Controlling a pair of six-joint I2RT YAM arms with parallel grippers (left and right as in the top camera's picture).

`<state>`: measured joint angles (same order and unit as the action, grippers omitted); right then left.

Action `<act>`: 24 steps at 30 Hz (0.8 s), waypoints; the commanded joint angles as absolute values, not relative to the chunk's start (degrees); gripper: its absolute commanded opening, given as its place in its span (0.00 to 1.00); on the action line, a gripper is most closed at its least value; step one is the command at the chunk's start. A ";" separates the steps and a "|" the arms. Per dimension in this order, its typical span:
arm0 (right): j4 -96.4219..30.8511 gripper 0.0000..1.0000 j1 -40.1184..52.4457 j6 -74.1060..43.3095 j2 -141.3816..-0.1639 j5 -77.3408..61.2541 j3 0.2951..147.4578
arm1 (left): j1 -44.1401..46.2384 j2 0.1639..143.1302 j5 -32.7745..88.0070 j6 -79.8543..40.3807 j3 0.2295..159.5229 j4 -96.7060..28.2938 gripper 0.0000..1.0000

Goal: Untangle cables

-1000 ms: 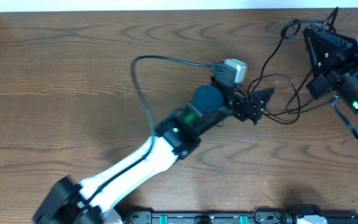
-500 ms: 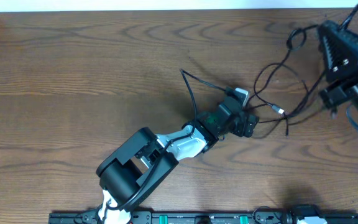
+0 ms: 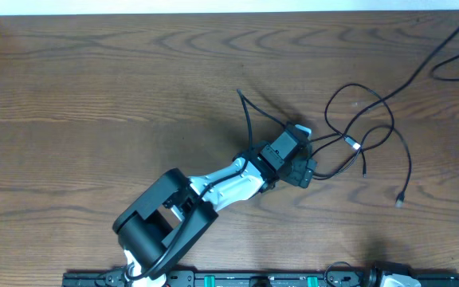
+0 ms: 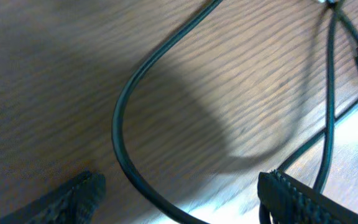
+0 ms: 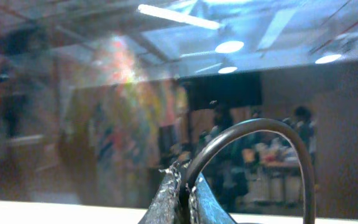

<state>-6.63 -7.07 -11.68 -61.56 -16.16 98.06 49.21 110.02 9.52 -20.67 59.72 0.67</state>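
Black cables [image 3: 362, 130] lie in loose crossing loops on the wooden table, right of centre. One strand ends in a small plug [image 3: 399, 202]. Another strand [image 3: 451, 41] rises off the top right corner. My left gripper [image 3: 303, 169] sits low at the loops' left edge and is open. In the left wrist view a curved black cable [image 4: 119, 127] passes between its fingertips [image 4: 82, 193] without being pinched by the left gripper [image 4: 179, 208]. My right gripper [image 5: 184, 179] is out of the overhead view, raised, shut on a black cable [image 5: 260, 126] that arches over to the right.
The left arm [image 3: 213, 187] stretches from the bottom left across the table [image 3: 94, 96]. Its own thicker black wire [image 3: 247, 119] loops up behind the wrist. A black rail [image 3: 253, 280] runs along the front edge. The right wrist view shows the held cable and the room beyond.
The right arm has lifted out of the overhead view to the top right, drawing a strand with it and spreading the loops. The left arm folded back and its gripper shifted slightly toward the front.
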 commanded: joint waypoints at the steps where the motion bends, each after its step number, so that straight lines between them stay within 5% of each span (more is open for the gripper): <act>1: -5.15 0.01 -11.20 -10.17 -65.63 -9.85 103.31 | 46.83 107.72 5.98 -20.14 57.98 -6.63 0.86; 10: -2.24 0.01 -17.43 -9.67 -78.39 -8.54 116.57 | 40.95 94.52 -16.80 -19.94 57.98 -30.37 0.88; 14: -3.97 0.01 -19.18 -7.70 -83.88 -7.07 122.06 | 39.24 93.23 -17.45 -19.99 57.98 -34.00 0.88; 15: -4.19 0.01 -19.51 -6.61 -85.19 -6.31 123.24 | 39.07 93.32 -17.43 -19.99 57.95 -34.11 0.98; 24: 4.21 0.01 -22.09 6.33 -96.55 7.18 129.25 | 39.03 93.71 -17.41 -19.99 57.58 -34.06 0.98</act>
<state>0.30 -20.47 -0.80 -93.30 -1.15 127.11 39.20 93.23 -15.42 -20.56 58.41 -33.56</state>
